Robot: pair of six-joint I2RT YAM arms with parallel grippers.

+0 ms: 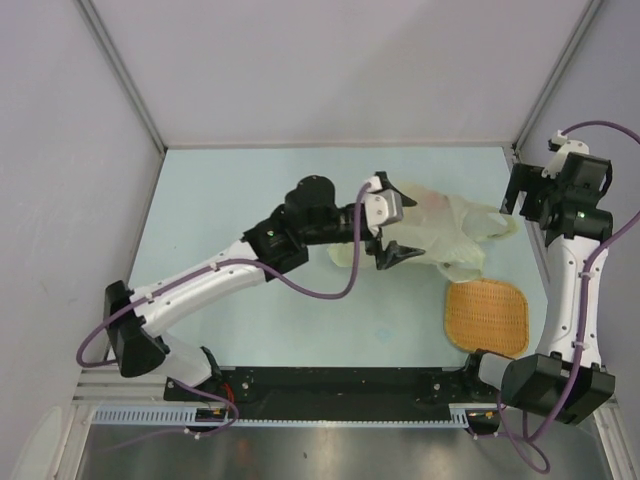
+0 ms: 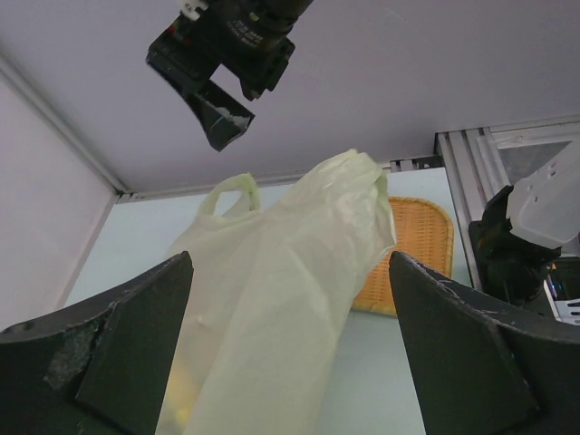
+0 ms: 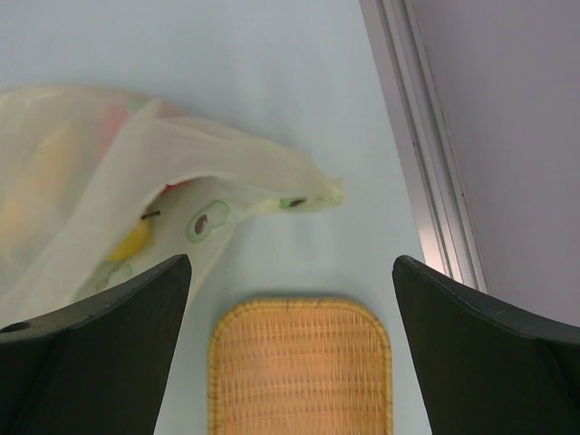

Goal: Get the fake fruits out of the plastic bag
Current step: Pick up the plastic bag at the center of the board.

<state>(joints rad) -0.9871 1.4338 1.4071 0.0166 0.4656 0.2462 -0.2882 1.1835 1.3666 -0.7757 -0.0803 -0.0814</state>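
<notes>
Black left fingers point(image 2: 118, 353) stood spread wide high above the bag point(image 2: 272, 299), pinching nothing. The right fingers point(image 3: 100, 335) were likewise spread and empty, hovering above the bag's loose edge and the mat point(image 3: 299, 362). The bag lay crumpled on the counter point(image 1: 250, 180) between the arms. A lemon point(image 3: 131, 240) and something red showed through the film, so the fruits seemed to be inside. The thin film could slip from a shallow pinch. A grip taken too low could trap a fruit in the folds and drag the whole bag instead of emptying it.
</notes>
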